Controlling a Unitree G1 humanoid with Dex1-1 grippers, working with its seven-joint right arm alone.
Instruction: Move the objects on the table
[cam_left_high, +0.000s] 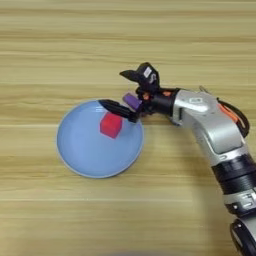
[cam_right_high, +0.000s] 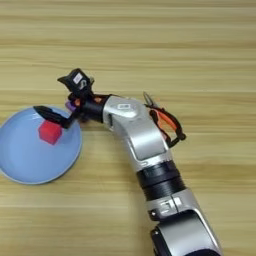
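Note:
A red cube (cam_left_high: 110, 125) lies in a round light-blue plate (cam_left_high: 80, 155) on the table (cam_left_high: 60, 50). My right gripper (cam_left_high: 111, 88) reaches in from the right and is open, its fingers spread wide. The lower finger (cam_left_high: 117, 109) stretches over the plate's right rim, just above the cube; the upper finger (cam_left_high: 131, 75) points left over bare wood. A small purple bar (cam_left_high: 132, 100) shows between the fingers near their base, just outside the rim; I cannot tell whether either finger touches it. In the right eye view the cube (cam_right_high: 50, 132) sits below the lower finger.
Orange-handled pliers (cam_right_high: 167, 121) lie on the table behind my silver forearm (cam_right_high: 140, 135), partly hidden by it. Bare wood lies beyond the plate at the back and along the front.

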